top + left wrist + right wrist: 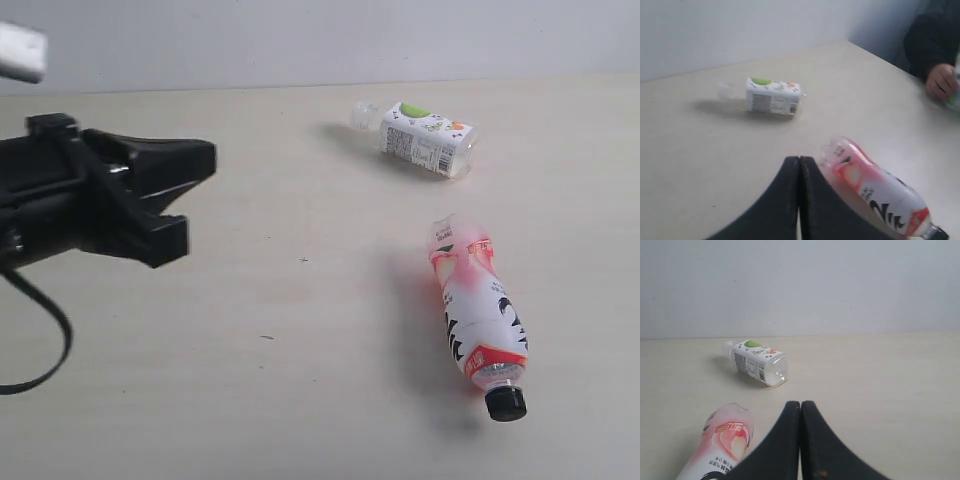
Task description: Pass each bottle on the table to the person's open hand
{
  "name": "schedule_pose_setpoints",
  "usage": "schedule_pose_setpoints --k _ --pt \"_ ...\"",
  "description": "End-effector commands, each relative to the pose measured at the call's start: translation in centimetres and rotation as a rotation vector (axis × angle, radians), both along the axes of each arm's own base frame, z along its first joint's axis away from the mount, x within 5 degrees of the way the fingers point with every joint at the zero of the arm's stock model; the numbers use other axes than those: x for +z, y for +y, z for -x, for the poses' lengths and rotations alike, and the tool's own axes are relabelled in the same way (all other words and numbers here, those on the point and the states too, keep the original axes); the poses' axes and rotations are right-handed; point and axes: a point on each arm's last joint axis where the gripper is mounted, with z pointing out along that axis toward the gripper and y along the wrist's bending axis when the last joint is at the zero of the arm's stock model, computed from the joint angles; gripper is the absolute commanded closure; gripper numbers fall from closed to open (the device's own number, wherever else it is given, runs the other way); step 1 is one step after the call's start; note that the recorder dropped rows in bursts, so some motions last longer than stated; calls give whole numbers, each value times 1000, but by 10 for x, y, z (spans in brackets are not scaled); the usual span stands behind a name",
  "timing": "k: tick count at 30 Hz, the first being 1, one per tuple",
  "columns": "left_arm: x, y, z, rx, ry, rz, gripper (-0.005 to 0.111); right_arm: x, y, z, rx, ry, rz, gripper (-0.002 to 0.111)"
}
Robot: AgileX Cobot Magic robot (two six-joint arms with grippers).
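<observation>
On the pale table, two bottles lie on their sides, well apart: a pink-and-white bottle with a black cap, a small clear bottle with a green-white label; your left gripper and right gripper are pinched shut, empty; you look to be between handovers; next, open one over a bottle's middle, minding it may roll; the person's hand rests near the table's edge.

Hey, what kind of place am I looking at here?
Probably a robot test bench in a lab or office room: a bare pale table against a plain wall, the black left gripper above it, and a pink-white bottle and a small clear bottle lying on their sides.
</observation>
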Motion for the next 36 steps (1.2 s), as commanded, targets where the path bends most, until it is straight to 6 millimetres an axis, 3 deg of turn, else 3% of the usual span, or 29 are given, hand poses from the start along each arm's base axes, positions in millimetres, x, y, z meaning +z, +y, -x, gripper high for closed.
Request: schedule_pose_setpoints --k 1,7,16,23,30,34,36 --pt "-1 37 13 83 -106 8 107 0 0 0 -3 -12 7 108" --pt "-4 73 46 155 -211 61 107 0 0 0 -3 -12 7 108" --pt "-23 101 84 200 -250 81 107 9 0 -1 -6 -106 -37 108" --pt "-32 106 90 210 -254 58 107 14 0 -1 -8 -144 -131 108" --pt "-32 106 90 210 -254 58 107 29 -2 0 -22 -298 -176 108" --pt "-32 106 90 210 -254 58 107 43 -7 3 -36 -382 -542 108" --pt "-32 106 90 210 -254 58 107 49 -8 4 -28 -421 -583 108"
